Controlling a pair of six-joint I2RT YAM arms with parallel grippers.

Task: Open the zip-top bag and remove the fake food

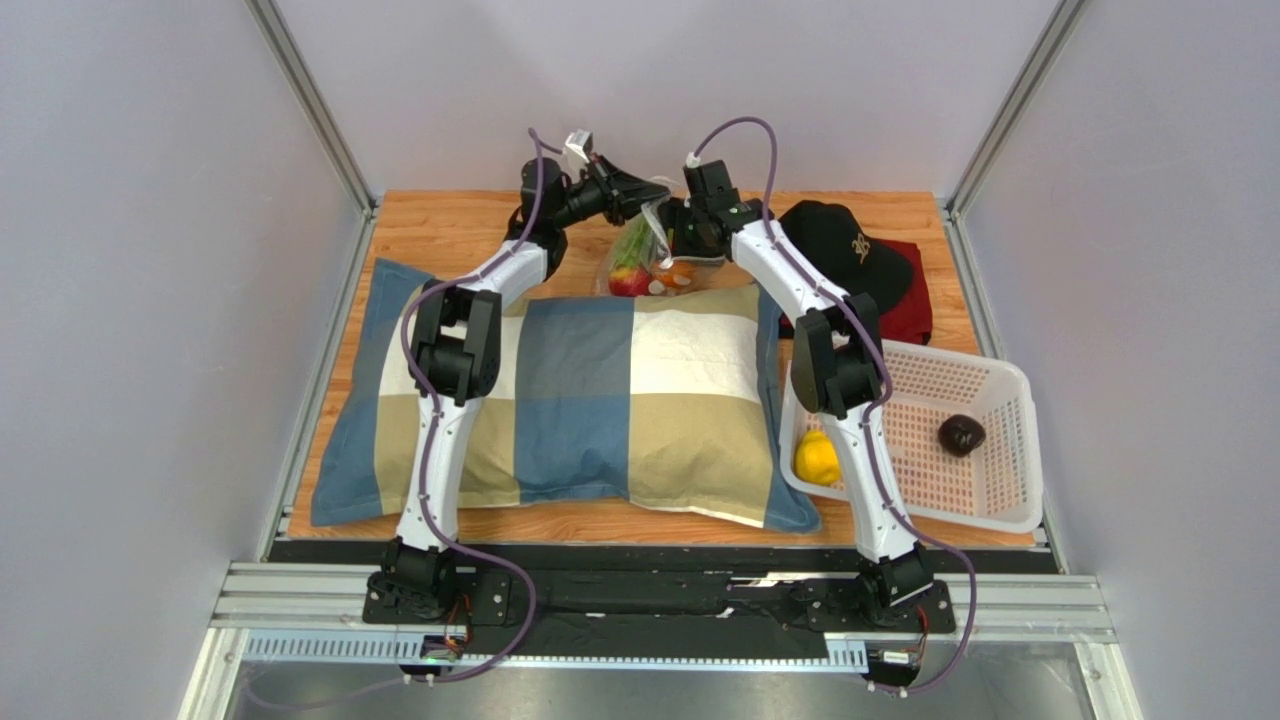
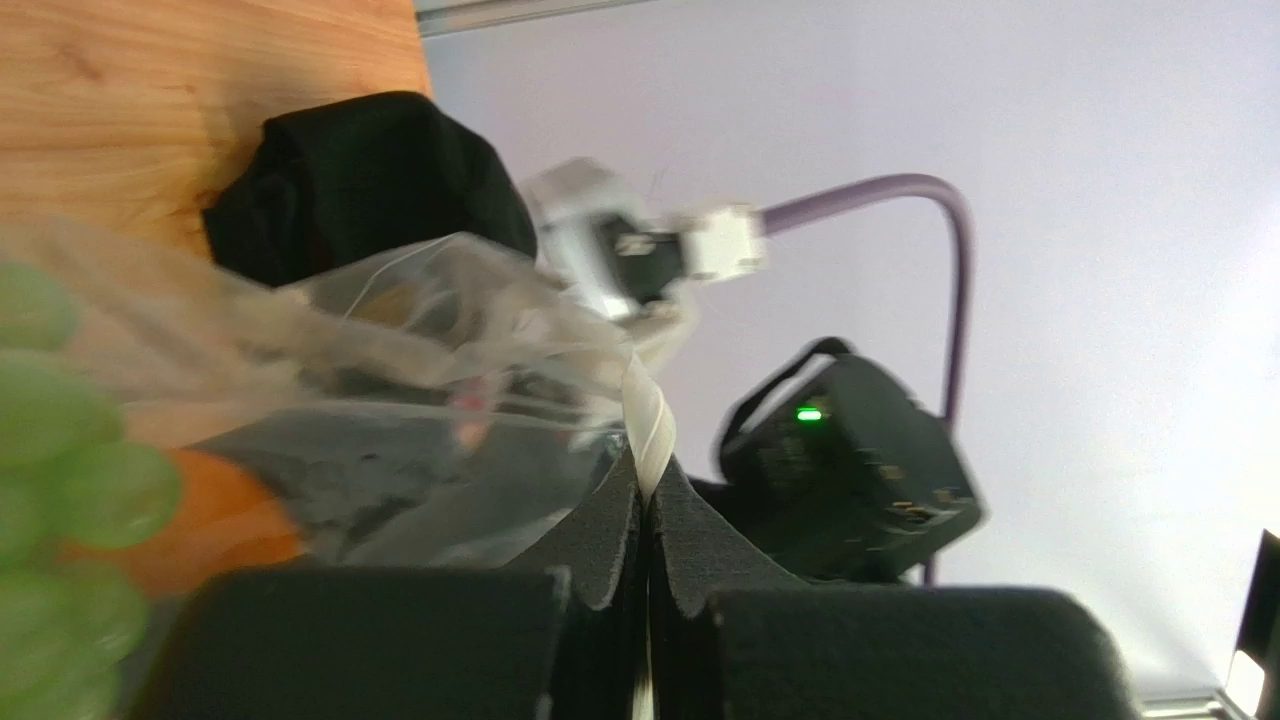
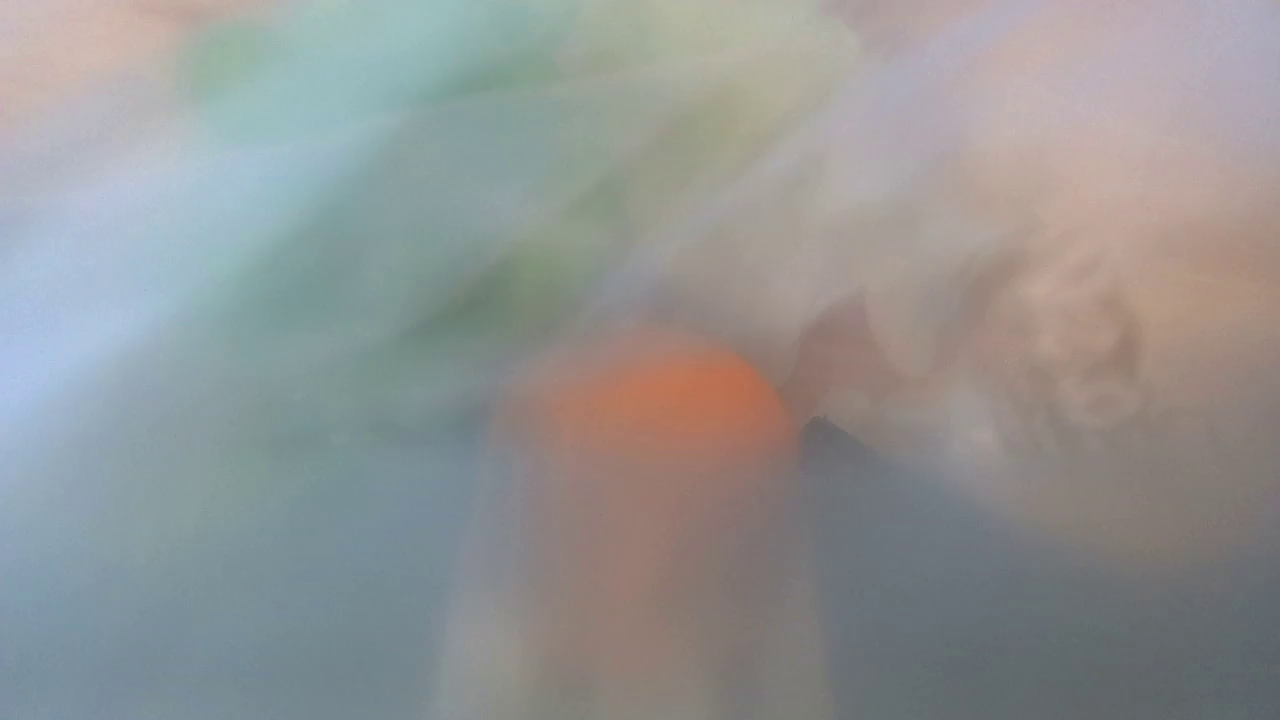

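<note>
Bag (image 1: 643, 258) rim was pinched in your left claw (image 2: 649, 503); right claw (image 1: 684, 248), spread, nosed among fruit (image 3: 654, 405). You did best holding the mouth taut.

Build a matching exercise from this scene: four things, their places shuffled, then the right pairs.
Things:
1. zip-top bag
2. lemon
3. black cap
4. pillow

Places:
A. in the white basket
B. on the red cloth
C. pinched by the left gripper
D. spread on the wooden table, nearer than the bag

Pairs: 1-C; 2-A; 3-B; 4-D
</note>
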